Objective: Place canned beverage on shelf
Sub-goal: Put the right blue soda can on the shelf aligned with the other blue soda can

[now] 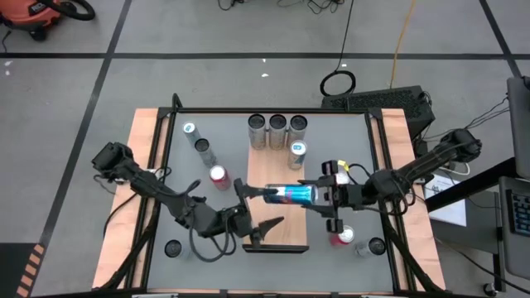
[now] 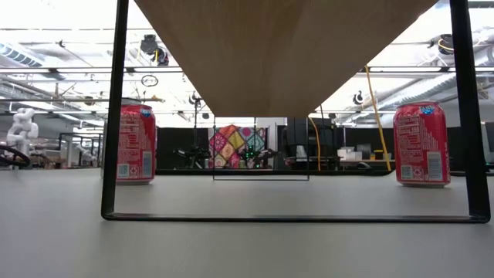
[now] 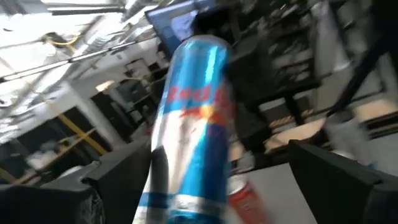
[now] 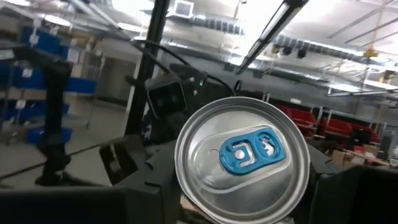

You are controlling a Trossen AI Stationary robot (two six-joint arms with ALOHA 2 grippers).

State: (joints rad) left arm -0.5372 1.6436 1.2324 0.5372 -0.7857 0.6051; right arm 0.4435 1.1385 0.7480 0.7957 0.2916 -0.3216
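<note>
a: near edge first. what's over the shelf [image 1: 286,236]?
b: blue can [image 1: 291,194] lying sideways above the board, off the surface. right gripper [image 1: 319,196] closed on its top end, blue tab facing that wrist camera.
a: left gripper [image 1: 258,217]?
b: fingers spread wide at the can's other end, not clamped on it.
a: farther back?
b: red can [image 1: 219,176] left of the board; three silver cans [image 1: 277,125] in a row at the far end.

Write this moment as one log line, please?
right gripper: holds blue can sideways | left gripper: open beside can | shelf: three cans on far end
</note>
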